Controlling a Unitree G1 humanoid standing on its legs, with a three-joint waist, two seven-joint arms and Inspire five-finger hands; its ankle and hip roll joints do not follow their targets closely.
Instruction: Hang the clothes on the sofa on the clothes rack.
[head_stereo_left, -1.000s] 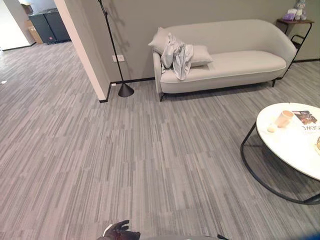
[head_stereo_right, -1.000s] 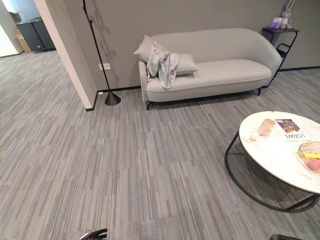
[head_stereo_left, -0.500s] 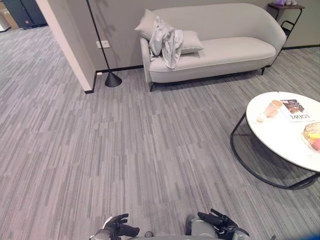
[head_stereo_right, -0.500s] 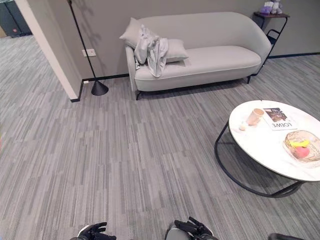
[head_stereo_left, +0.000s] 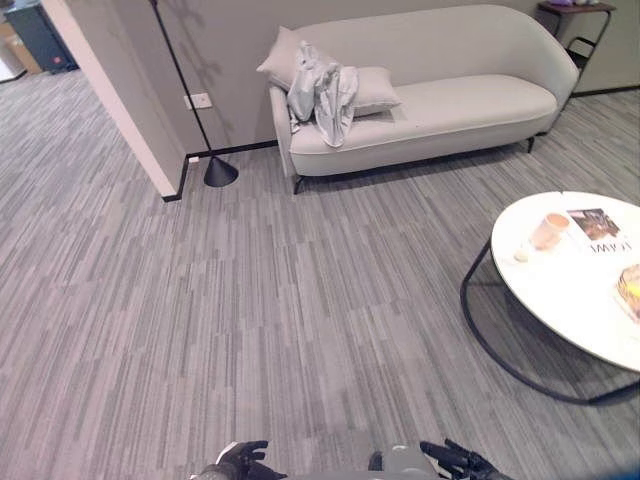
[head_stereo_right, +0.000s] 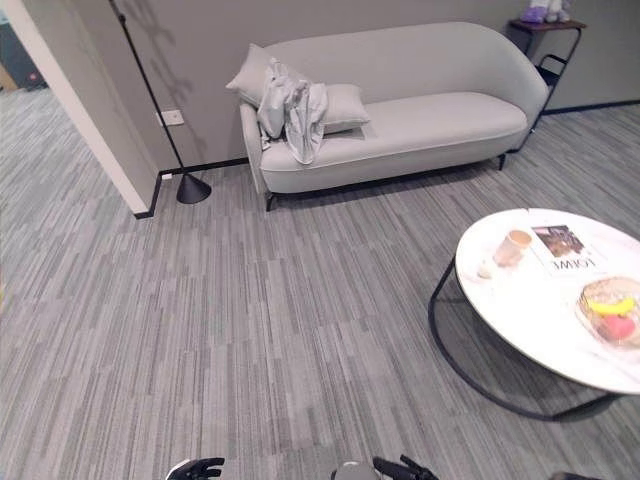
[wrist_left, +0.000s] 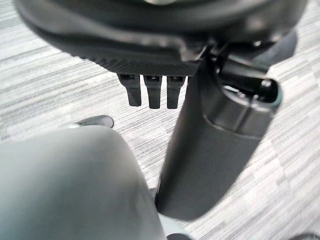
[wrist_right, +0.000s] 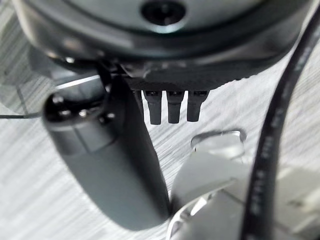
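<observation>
A pale grey garment (head_stereo_left: 322, 92) hangs crumpled over the cushions at the left end of the light grey sofa (head_stereo_left: 450, 110), far across the carpet. Both my hands are low at the near edge, a long way from it. My left hand (head_stereo_left: 240, 462) has relaxed fingers (wrist_left: 150, 92), straight in its wrist view, and it holds nothing. My right hand (head_stereo_left: 458, 461) is the same, with straight fingers (wrist_right: 170, 107) and nothing in it.
A black floor lamp (head_stereo_left: 220, 172) stands by a wall corner (head_stereo_left: 120, 110) left of the sofa. A round white table (head_stereo_left: 570, 290) at the right carries a cup (head_stereo_left: 547, 231), a magazine (head_stereo_left: 600, 225) and a fruit bowl (head_stereo_right: 612, 315). A dark side stand (head_stereo_left: 575, 20) is back right.
The whole picture has shifted, so the camera has moved. My right hand came into view about half a second ago, and both hands now show lower at the edge.
</observation>
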